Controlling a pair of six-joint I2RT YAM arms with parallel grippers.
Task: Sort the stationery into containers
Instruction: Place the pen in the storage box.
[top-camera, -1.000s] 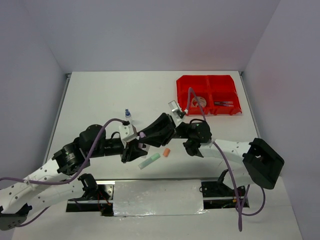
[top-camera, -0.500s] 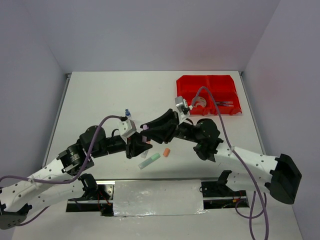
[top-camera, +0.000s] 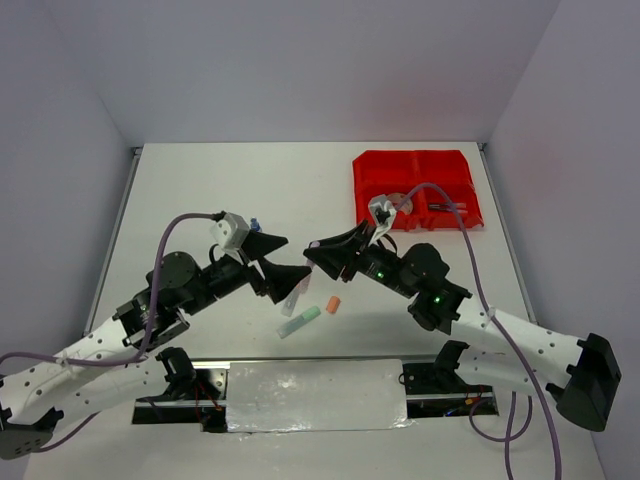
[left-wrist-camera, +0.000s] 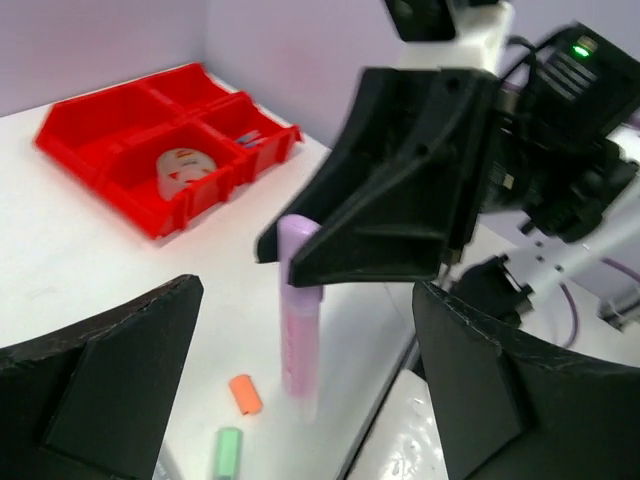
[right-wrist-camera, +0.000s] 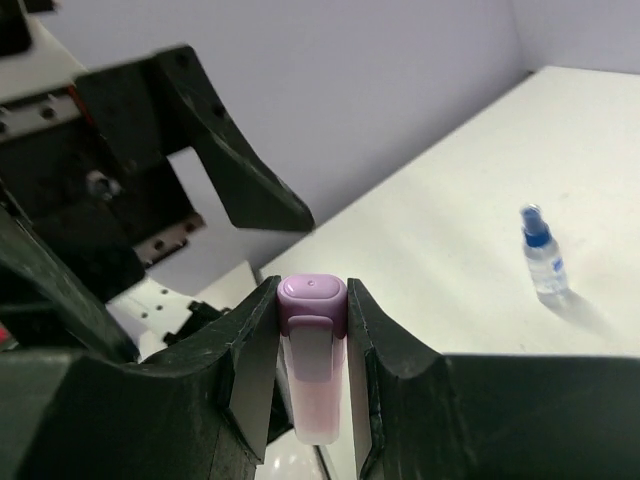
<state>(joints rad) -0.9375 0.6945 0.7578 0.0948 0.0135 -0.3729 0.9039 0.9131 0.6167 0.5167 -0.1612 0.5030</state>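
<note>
Evidently the step in hand is carrying: the right tool (right-wrist-camera: 312, 300) is clenched on the pink highlighter (right-wrist-camera: 312, 385), pinching it by its purple cap. In the left wrist view the body hangs down below the grip towards the counter (top-camera: 200, 190). The left tool (left-wrist-camera: 308, 290) faces it with its jaws spread wide and nothing between them.

To do this well, the right arm should first lift and draw back, so the dangling lower end clears the left tool, the green highlighter (top-camera: 300, 322) and the orange piece (top-camera: 333, 303) lying at lower centre. Then it should swing to the red bins (top-camera: 415, 155) at upper right. One compartment holds a tape roll (left-wrist-camera: 180, 170), so another is probably the better choice. With the grip on the cap, the body may swing. A slow carry and a low release should land it inside.
</note>
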